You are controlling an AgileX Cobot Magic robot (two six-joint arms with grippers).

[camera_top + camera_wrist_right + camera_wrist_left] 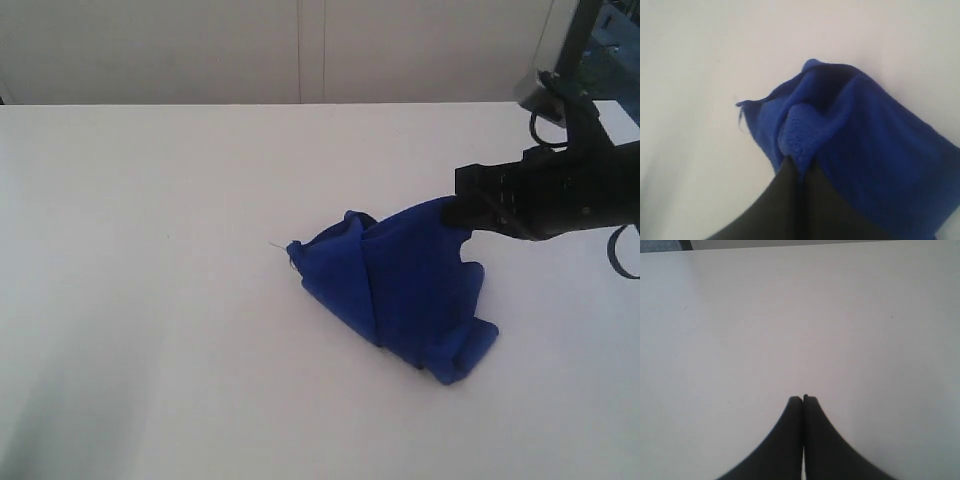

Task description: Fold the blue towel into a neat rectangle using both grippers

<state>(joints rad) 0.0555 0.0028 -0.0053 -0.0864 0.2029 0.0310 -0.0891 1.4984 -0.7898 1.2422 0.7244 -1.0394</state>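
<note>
The blue towel [400, 290] lies crumpled in a heap on the white table [150, 300], right of centre. Its upper right part is lifted off the surface. My right gripper [462, 215] comes in from the right and is shut on that raised fold. In the right wrist view the blue towel [865, 135] bunches between the black fingers [790, 200], pinched at my right gripper [802, 167]. A loose thread [742, 117] hangs at one corner. My left gripper [803, 399] is shut with nothing in it, over bare table [790, 315]; it does not show in the exterior view.
The white table stretches wide to the left and front of the towel. A pale wall [300, 50] runs behind the table's far edge. The right arm's dark body and cables [570, 180] fill the right side.
</note>
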